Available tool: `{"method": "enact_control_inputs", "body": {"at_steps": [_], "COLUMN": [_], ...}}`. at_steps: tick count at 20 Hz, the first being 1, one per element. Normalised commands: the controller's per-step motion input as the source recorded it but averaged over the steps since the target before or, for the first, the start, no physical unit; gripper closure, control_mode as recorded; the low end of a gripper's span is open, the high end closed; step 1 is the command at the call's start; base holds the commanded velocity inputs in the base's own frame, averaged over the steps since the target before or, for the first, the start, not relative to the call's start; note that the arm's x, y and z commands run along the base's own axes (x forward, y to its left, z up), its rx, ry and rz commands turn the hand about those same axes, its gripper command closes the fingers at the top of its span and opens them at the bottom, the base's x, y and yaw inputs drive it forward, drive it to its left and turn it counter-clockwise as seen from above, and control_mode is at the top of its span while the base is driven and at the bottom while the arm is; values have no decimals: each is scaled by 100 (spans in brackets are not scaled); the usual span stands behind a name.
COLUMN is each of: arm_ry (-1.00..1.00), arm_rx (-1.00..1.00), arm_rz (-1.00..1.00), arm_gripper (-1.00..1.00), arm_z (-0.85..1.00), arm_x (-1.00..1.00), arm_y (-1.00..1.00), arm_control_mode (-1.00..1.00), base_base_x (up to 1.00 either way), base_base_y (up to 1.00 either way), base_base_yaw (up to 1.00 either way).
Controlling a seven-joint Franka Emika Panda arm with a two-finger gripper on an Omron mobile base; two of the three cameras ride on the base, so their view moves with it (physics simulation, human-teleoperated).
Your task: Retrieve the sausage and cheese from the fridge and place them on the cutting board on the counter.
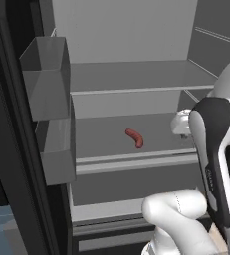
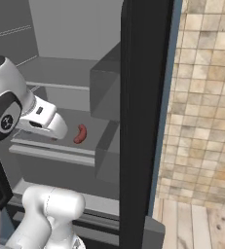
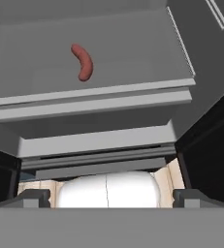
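Gripper (image 3: 111,197) stands wide and empty, short of the sausage (image 1: 135,137) on the fridge shelf (image 1: 136,160). Risk: a low reach strikes the shelf edge, or a glancing touch rolls the sausage away.

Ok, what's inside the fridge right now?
The sausage lies alone on the middle shelf of the open fridge. The upper shelf looks bare. No cheese shows; the arm covers part of the shelf in both base views.
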Motion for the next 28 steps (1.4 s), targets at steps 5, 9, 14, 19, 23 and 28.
{"method": "enact_control_inputs", "body": {"at_steps": [5, 9, 14, 19, 23, 28], "arm_ry": [9, 6, 3, 1, 0, 0], "arm_rx": [0, 0, 0, 0, 0, 0], "arm_rz": [0, 1, 3, 2, 0, 0], "arm_gripper": [-100, -100, -100, -100, -100, -100], "arm_z": [-68, -68, -43, -38, -39, -35], "arm_x": [70, 74, 63, 57, 59, 53], "arm_y": [12, 10, 9, 13, 12, 6], "arm_control_mode": [-100, -100, -100, -100, -100, -100], "base_base_x": [0, 0, 0, 0, 0, 0], "base_base_y": [0, 0, 0, 0, 0, 0], "base_base_yaw": [0, 0, 0, 0, 0, 0]}}
